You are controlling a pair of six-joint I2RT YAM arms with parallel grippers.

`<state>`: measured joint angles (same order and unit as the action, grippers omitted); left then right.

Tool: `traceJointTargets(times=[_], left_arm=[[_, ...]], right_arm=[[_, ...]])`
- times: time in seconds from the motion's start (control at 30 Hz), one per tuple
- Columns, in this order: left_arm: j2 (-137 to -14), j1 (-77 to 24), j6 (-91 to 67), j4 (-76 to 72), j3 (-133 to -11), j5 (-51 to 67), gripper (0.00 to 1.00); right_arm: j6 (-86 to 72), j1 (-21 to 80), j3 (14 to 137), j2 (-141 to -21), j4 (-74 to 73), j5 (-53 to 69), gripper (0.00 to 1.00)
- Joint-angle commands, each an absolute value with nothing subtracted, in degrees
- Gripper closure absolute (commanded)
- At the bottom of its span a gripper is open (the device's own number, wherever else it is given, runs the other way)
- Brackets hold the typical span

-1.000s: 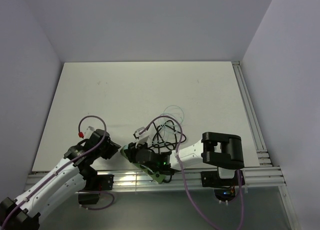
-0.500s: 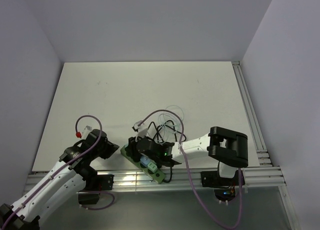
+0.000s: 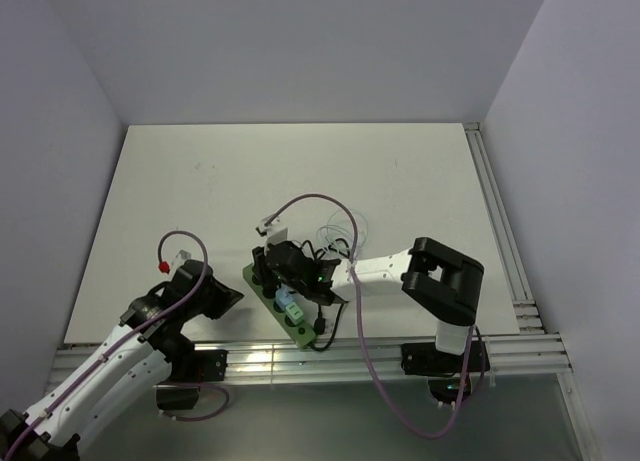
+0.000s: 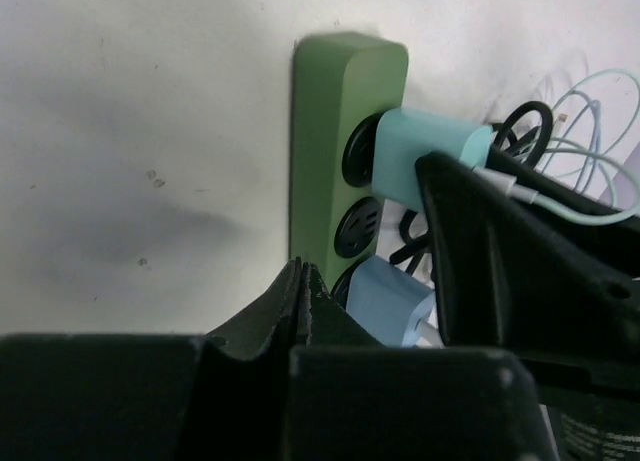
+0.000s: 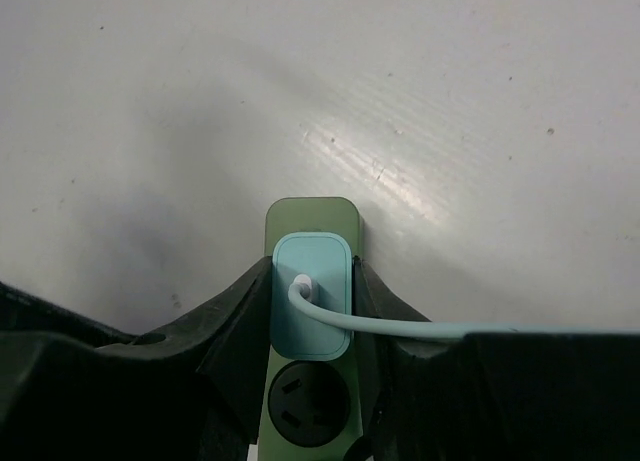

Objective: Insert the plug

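A green power strip [image 3: 297,331] lies near the table's front edge; it also shows in the right wrist view [image 5: 311,217] and the left wrist view [image 4: 325,131]. My right gripper [image 5: 311,273] is shut on a teal plug [image 5: 311,316] that sits on the strip's end socket, one finger on each side. In the top view this gripper [image 3: 272,265] covers the strip's far end. A light blue plug [image 4: 392,299] sits in a socket farther along the strip. My left gripper [image 4: 300,268] is shut and empty, just left of the strip.
An empty socket [image 5: 311,411] lies right below the teal plug. Black and pale cables [image 3: 338,243] are coiled on the table right of the strip. A metal rail [image 3: 520,281] runs along the table's right and front edges.
My right gripper has moved up and toward the table's back with the teal plug. The strip has shifted and turned. My left arm has barely moved.
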<state>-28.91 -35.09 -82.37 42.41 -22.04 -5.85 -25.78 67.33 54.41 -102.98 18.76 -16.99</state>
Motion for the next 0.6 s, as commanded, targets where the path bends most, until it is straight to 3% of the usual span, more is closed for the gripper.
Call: traceJointTargets(times=[0.0,0.13,0.57], left_arm=[[-28.65,-35.16,-81.48,38.15,-19.44,-4.49,0.97],[-32.24,-35.16,-80.26,31.13,-16.27,-2.91,0.99],[-47.1,-35.24,-78.75,8.0,-10.63,-0.53,1.0]], right_arm=[[-17.23,63.2,54.31,-110.11,2.02,-21.27,1.0],[-13.98,60.82,60.02,-113.81,0.44,-21.53,1.0],[-19.51,63.45,58.97,-113.9,-5.97,-21.01,1.0]])
